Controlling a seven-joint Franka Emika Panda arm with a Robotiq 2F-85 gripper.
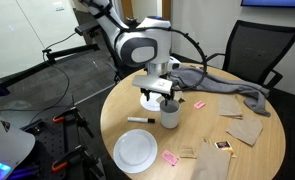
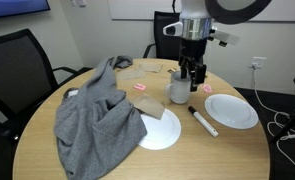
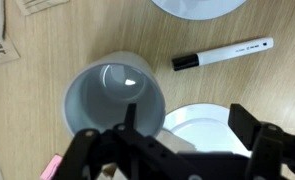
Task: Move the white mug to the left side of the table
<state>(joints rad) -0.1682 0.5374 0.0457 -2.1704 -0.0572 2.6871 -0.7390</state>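
The white mug (image 1: 170,115) (image 2: 177,91) stands upright on the round wooden table (image 1: 202,135) (image 2: 237,150), near its middle. In the wrist view I look down into the empty mug (image 3: 112,95). My gripper (image 1: 160,97) (image 2: 194,76) (image 3: 187,125) is open, just above and beside the mug. In the wrist view one finger is over the mug's opening and the other is outside it, with the mug's rim between them. Nothing is held.
Two white plates (image 2: 232,110) (image 2: 157,132) and a black-capped marker (image 2: 204,122) (image 3: 222,55) lie close to the mug. A grey cloth (image 2: 92,120) (image 1: 242,92), brown napkins (image 1: 242,128) and small pink items (image 1: 171,157) lie around. Office chairs (image 1: 252,50) stand by the table.
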